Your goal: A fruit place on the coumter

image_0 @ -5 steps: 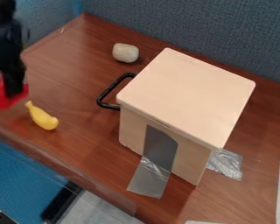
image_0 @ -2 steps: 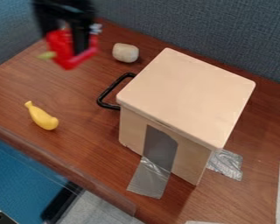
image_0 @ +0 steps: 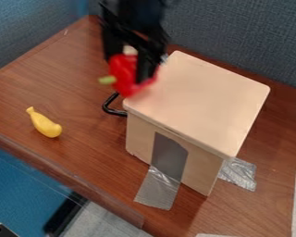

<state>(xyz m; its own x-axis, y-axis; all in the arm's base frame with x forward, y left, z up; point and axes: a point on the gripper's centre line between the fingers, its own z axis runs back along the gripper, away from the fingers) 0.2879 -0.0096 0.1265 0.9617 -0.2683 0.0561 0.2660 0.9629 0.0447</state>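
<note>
Red pepper (image_0: 121, 74), green stem pointing left, was gripped between the black fingers of the gripper (image_0: 131, 67), one on each side of it. It hung above the counter (image_0: 70, 88), over the near left part of the box's lid and the black handle. Whether it touched the lid could not be told.

The box (image_0: 197, 104) was the big obstacle, standing just beside and beneath the pepper and taking up much of the middle and right of the counter. The handle (image_0: 109, 107) jutted from its left side, partly hidden behind the pepper. Behind the gripper a small pale object (image_0: 131, 49) peeked out, mostly covered. A yellow banana-shaped piece (image_0: 45, 125) lay well apart, near the counter's front left edge. A blue-grey partition (image_0: 237, 32) rose along the back.

The box was pale tan, with a flat, round-cornered lid and straight sides; a dark grey panel with a curved top (image_0: 169, 150) was set on its front. A shiny, smooth strip of tape (image_0: 158, 189) ran from that panel down onto the counter, and crumpled silvery tape (image_0: 239, 173) lay at the box's right. The counter had reddish-brown wood grain, the partition a woven look. The pepper was bright red, the banana-shaped piece smooth and curved.
</note>
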